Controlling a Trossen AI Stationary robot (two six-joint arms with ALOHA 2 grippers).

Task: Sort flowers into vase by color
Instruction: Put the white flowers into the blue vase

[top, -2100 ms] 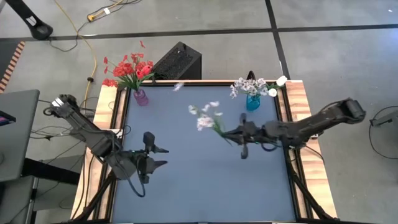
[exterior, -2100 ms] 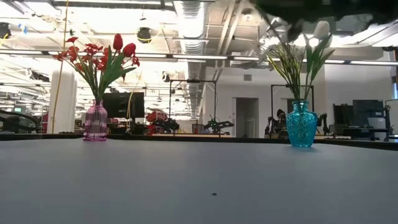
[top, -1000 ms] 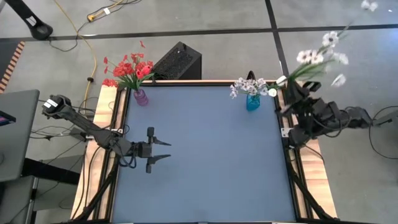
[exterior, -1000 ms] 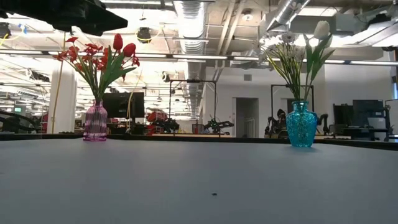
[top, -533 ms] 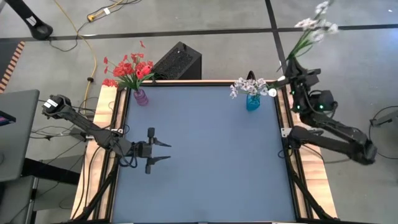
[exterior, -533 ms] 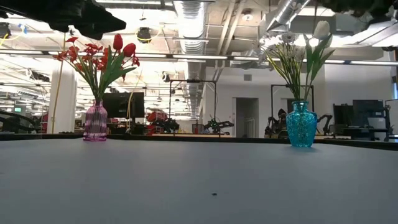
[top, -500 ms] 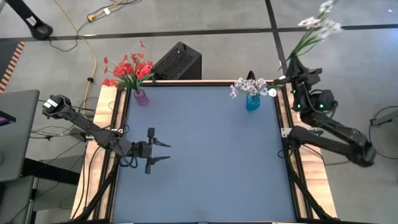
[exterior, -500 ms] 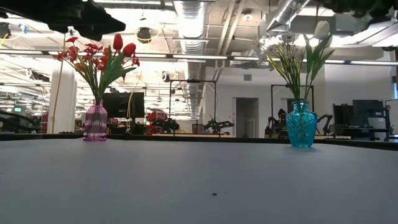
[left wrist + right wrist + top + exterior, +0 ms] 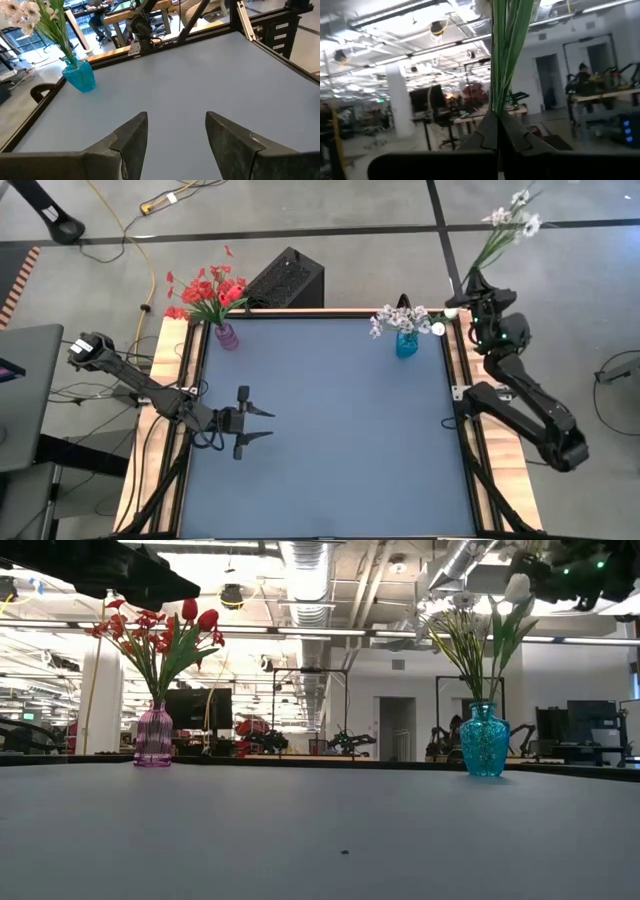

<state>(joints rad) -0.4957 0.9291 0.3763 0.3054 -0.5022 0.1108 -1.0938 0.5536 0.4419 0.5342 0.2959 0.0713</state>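
Observation:
My right gripper (image 9: 472, 281) is raised by the table's far right corner, just right of the teal vase (image 9: 406, 345), and is shut on a white flower stem. Its white blooms (image 9: 512, 210) stand high above the fingers. The teal vase holds white flowers (image 9: 478, 630). A pink vase (image 9: 226, 335) at the far left corner holds red flowers (image 9: 205, 288). My left gripper (image 9: 262, 423) hovers open over the table's left side, touching nothing; the left wrist view shows its spread fingers (image 9: 176, 135). My right gripper (image 9: 498, 117) pinches the bundle of thin green stalks (image 9: 501, 102) between its two fingers (image 9: 485, 132), near the stalks' lower end. The fingers reach about level toward the far side, lying across the stalks. The stem is lifted clear and stands upright above the fingers.
A black box (image 9: 287, 278) sits on the floor beyond the far edge. Wooden rails (image 9: 182, 355) border the blue table top (image 9: 330, 440) left and right. The low view shows both vases (image 9: 485, 740) standing on the far part of the table. People sit at desks in the room behind.
My right gripper, still shut on the white stem, has swung from over the table's right half toward the far right corner and turned, bringing the stem more upright with its blooms beyond the far edge. The left arm has dipped a little and turned its gripper.

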